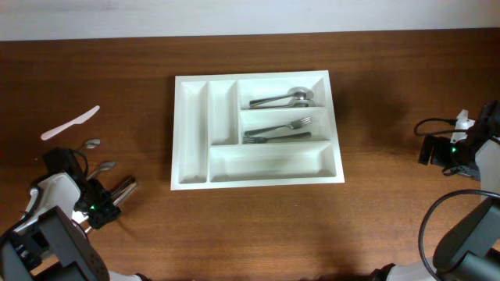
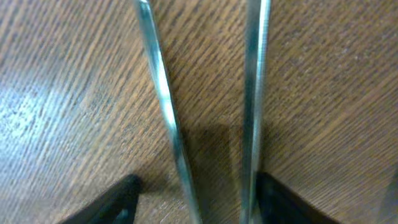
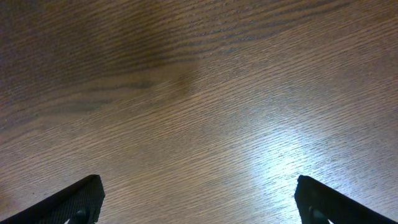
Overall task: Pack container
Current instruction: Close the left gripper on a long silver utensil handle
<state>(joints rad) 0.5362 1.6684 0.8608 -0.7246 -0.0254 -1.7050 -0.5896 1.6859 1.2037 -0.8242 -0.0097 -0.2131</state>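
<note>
Overhead top-down; both wrist cams hug table (image 1: 258, 226).

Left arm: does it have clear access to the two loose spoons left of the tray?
Likely yes: the left gripper is open near both spoons, nothing lying over them.

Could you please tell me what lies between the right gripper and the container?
Nothing: the overhead view shows only bare wooden table between the right gripper and the container.

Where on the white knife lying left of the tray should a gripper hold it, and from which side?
Grip the white knife near its middle, coming straight from above and closing across its narrow width. It lies flat on the table, slanted, with bare wood along both long edges.
</note>
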